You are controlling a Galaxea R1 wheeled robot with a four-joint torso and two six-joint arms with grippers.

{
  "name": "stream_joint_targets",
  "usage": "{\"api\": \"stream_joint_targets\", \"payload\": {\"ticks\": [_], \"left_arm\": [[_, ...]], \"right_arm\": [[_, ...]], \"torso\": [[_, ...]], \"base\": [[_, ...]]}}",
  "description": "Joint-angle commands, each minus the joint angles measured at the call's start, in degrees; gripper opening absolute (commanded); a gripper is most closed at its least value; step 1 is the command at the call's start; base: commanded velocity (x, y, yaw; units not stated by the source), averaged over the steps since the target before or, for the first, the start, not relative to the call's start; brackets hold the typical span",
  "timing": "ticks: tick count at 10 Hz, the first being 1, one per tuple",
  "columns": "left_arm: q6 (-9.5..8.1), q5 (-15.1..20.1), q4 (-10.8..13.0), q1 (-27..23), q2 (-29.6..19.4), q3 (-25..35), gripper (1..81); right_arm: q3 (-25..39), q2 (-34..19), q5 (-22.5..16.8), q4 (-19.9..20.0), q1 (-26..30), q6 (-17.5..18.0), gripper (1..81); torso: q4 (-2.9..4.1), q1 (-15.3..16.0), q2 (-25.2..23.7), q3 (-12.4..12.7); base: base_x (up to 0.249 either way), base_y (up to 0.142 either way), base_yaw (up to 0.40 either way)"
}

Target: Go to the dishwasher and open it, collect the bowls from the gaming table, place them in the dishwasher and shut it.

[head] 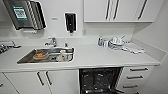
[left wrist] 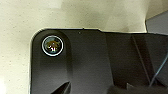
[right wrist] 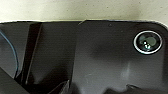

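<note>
The dishwasher [head: 100, 80] sits under the white counter [head: 100, 57], right of centre in the head view. Its door is down, and the dark inside with wire racks is exposed. The bowls and the gaming table are out of view. In each wrist view the robot's own dark plate hangs over a pale speckled floor [left wrist: 20, 22] [right wrist: 75, 8].
A steel sink [head: 27, 58] holding dishes and a tap [head: 52, 42] lie left of the dishwasher. White cabinet doors [head: 27, 82] stand below the sink and drawers [head: 135, 76] to the right. Bottles and crockery [head: 113, 42] crowd the back right of the counter. Wall cupboards [head: 117, 10] hang above.
</note>
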Motion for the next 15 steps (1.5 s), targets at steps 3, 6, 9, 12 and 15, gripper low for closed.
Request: {"api": "stream_joint_targets", "payload": {"ticks": [3,6,9,12,15], "left_arm": [[-0.07,5.15,1.65,-1.54,-0.17,-0.28,81.1],[-0.07,5.24,3.78,-1.89,0.18,-0.28,81.1],[-0.07,5.24,3.78,-1.98,0.62,-0.28,81.1],[-0.07,5.24,3.78,-2.07,1.94,-2.21,81.1],[-0.07,5.24,3.78,-2.07,2.73,-3.53,81.1]], "right_arm": [[0.20,0.40,-2.89,-0.29,0.97,0.20,81.1],[0.12,0.40,-2.81,-0.29,0.97,0.12,81.1],[0.20,0.31,-2.81,-0.46,1.06,-0.06,81.1],[-0.06,0.31,-2.81,-0.47,1.06,-0.06,81.1],[0.12,0.40,-2.81,-0.56,0.98,-0.06,81.1]], "torso": [[0.00,-6.05,9.38,0.00],[0.00,-9.92,15.39,2.89],[0.00,-13.46,20.88,5.81],[0.00,-17.20,26.60,9.48],[0.00,-21.48,33.18,13.79]], "base": [[0.000,0.000,0.000],[0.000,0.000,0.000],[0.000,0.000,0.000],[0.000,0.000,0.000],[0.000,0.000,0.000]]}}
